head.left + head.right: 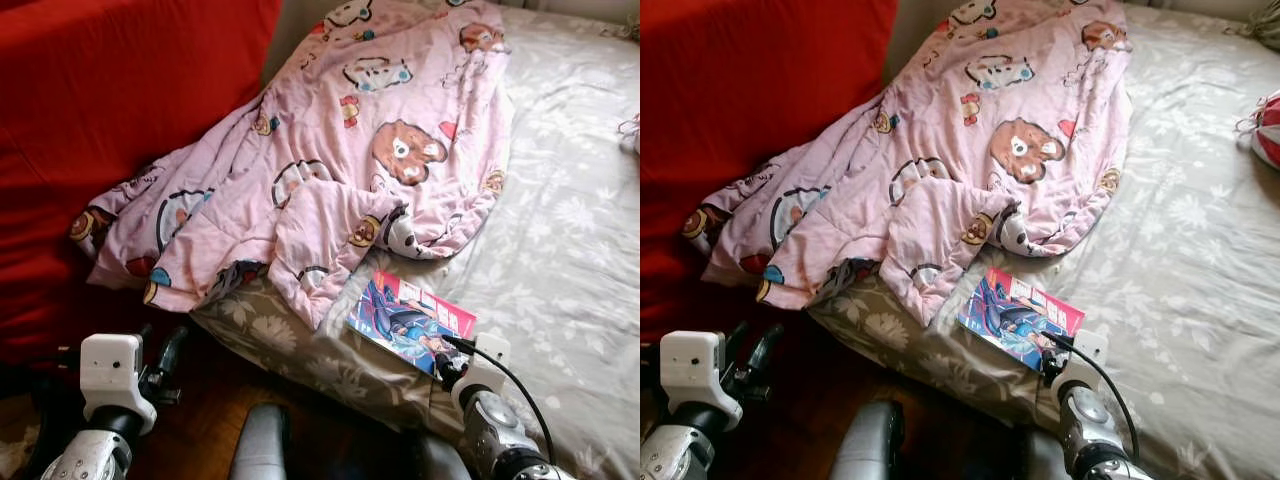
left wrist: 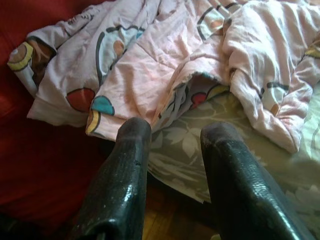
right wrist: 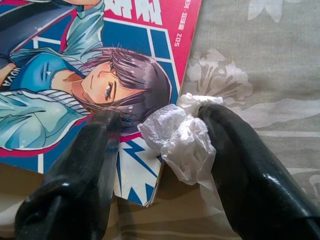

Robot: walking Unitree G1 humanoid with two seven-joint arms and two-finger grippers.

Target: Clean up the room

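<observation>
Tissue is what I see between the fingers of my right gripper (image 3: 160,150): a crumpled white tissue wad (image 3: 182,137) lying on the bed's grey floral sheet (image 1: 560,250), right at the corner of a glossy comic book with a pink and blue cover (image 1: 412,320). In the right wrist view one black finger (image 3: 80,175) rests over the cover's lower edge and the other (image 3: 245,165) touches the wad's far side. The wad sits against only that one finger, with a gap to the other, so I read this gripper as released, bracketing the tissue, not clenched on it.

From the head camera the comic book lies flat near the mattress edge, just beside the hem of a rumpled pink quilt printed with cartoon bears (image 1: 370,150). The quilt spills off the bed's side toward a red upholstered sofa back (image 1: 110,130).

My left gripper (image 2: 175,150) hangs high over the dark wooden floor (image 1: 200,420) between sofa and bed, its two fingers spread apart and grasping nothing, pointed at the quilt's drooping edge.

A red-and-white striped bundle (image 1: 1265,125) sits at the bed's far side.
</observation>
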